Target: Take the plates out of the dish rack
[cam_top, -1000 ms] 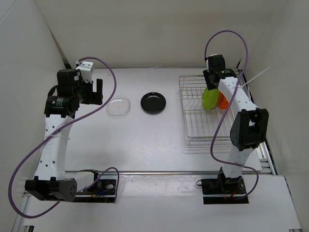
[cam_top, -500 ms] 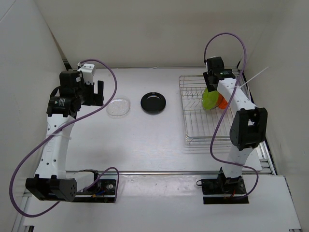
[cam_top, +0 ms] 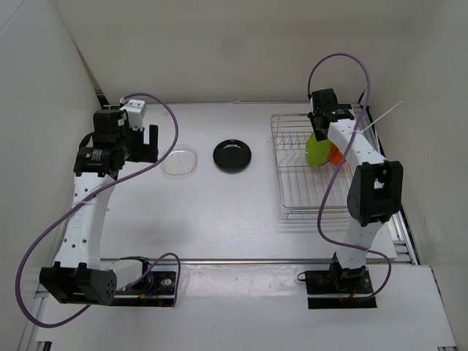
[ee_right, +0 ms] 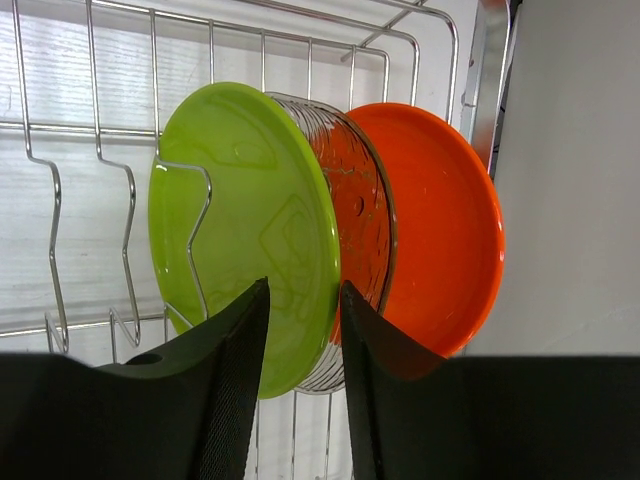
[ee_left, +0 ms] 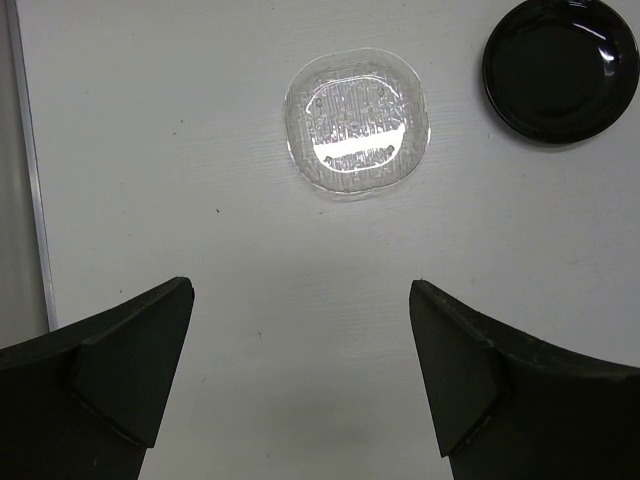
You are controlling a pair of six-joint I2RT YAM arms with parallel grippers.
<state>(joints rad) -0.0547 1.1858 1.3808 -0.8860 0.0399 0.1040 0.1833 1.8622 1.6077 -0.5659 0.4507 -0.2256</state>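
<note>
White table (cam_top: 219, 219) boxed in by plain white walls (cam_top: 219, 51). At 2 o'clock, dish rack (cam_top: 303, 191) holding upright lime green plate (ee_right: 240, 230), racked clear plate (ee_right: 355, 210) and orange plate (ee_right: 440, 230), close together. Flat on the table, black plate (cam_top: 232, 155) toward 12 and loose clear plate (cam_top: 180, 161) toward 10. Left gripper (ee_left: 300, 290) spread wide near the latter; right gripper (ee_right: 303, 290) narrowly parted astride the green rim, contact impossible to tell.

A: The overhead view is bright and evenly lit. The table (cam_top: 219, 212) carries only faint, soft-edged shadows.

B: The left wrist view shows a white glare band across the clear plate (ee_left: 357, 125) and small highlights on the black plate (ee_left: 559, 65). The left fingers (ee_left: 110, 390) appear dark.

A: In the right wrist view, the green plate (ee_right: 250, 230) is sharp and glossy. The near fingers (ee_right: 215, 400) are blurred and underexposed.
</note>
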